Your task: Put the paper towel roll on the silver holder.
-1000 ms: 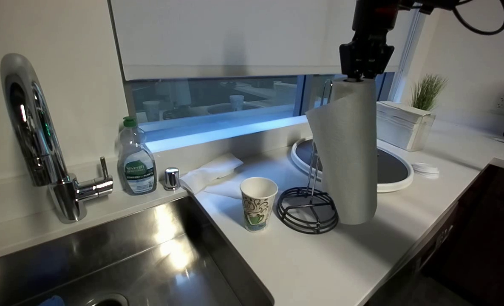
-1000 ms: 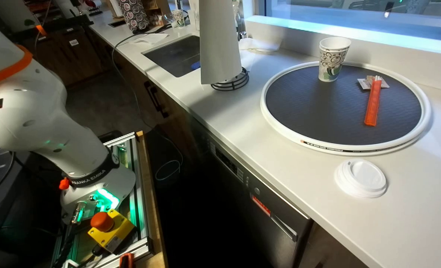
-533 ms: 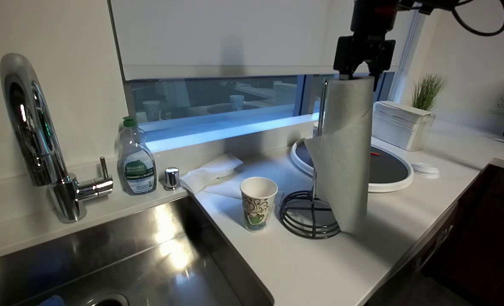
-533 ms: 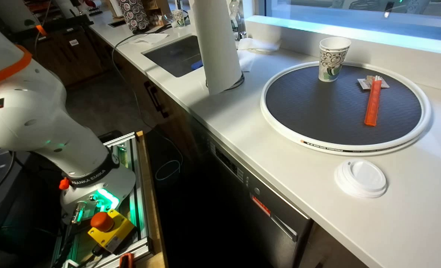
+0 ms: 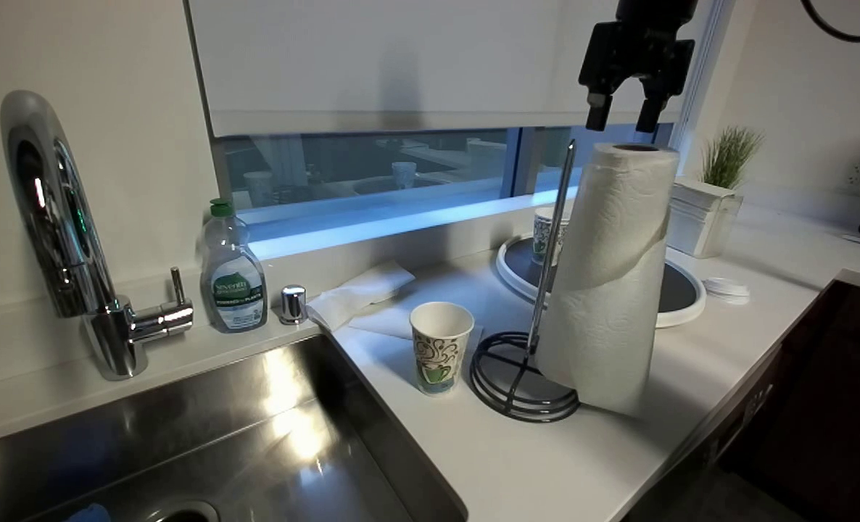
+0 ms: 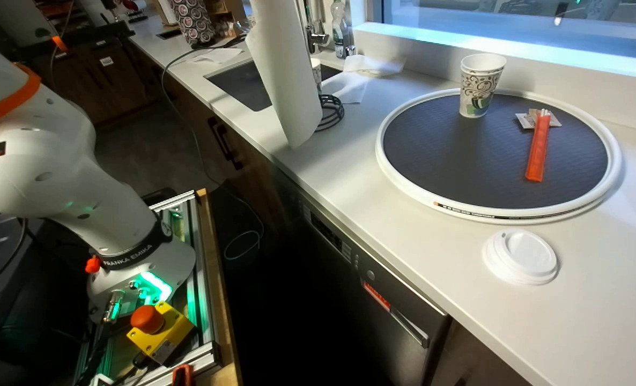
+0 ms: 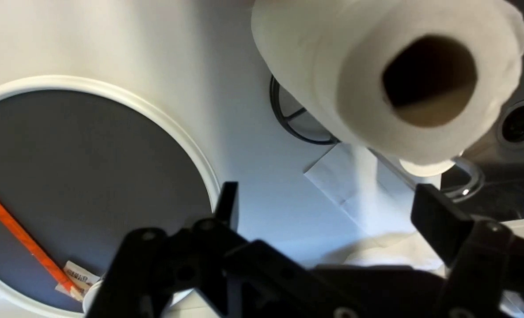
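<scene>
"FRANKA EMIKA" on arm (image 6: 82, 177), "SEVENTH" on bottle (image 5: 233, 275)

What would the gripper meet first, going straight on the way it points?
Probably the top of the paper towel roll, below the gripper in an exterior view. Depth is unclear: in the wrist view the roll sits off to one side, so the gripper might pass it toward the counter.
</scene>
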Controlling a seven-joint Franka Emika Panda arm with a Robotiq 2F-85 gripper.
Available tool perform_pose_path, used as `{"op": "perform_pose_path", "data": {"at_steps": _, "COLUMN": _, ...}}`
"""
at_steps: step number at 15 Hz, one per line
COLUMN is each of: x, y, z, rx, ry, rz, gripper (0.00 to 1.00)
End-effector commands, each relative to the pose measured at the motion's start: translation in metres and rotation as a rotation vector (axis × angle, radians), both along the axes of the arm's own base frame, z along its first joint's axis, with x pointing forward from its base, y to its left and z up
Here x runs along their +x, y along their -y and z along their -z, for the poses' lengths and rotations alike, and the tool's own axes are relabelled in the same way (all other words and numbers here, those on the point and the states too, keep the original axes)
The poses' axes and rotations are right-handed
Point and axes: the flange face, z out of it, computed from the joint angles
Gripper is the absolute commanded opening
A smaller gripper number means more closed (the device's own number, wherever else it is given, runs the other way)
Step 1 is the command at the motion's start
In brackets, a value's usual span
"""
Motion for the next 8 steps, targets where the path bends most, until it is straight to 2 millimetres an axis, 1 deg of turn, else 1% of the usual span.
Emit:
{"op": "perform_pose_path", "data": {"at_steps": 1, "x": -0.011, "y": 0.004, "z": -0.008, "rx": 0.050, "ry": 0.019, "rz": 0.005, "gripper": 1.00}}
{"op": "perform_pose_path", "data": {"at_steps": 6, "x": -0.022, "y": 0.009, "z": -0.018, "rx": 0.072, "ry": 0.019, "rz": -0.008, "gripper": 1.00}}
{"op": "perform_pose_path", "data": {"at_steps": 7, "x": -0.024, "y": 0.010, "z": -0.019, "rx": 0.074, "ry": 0.019, "rz": -0.013, "gripper": 0.94}}
{"op": "perform_pose_path", "data": {"at_steps": 8, "x": -0.027, "y": 0.010, "z": -0.019, "rx": 0.075, "ry": 0.018, "rz": -0.024, "gripper": 0.74}}
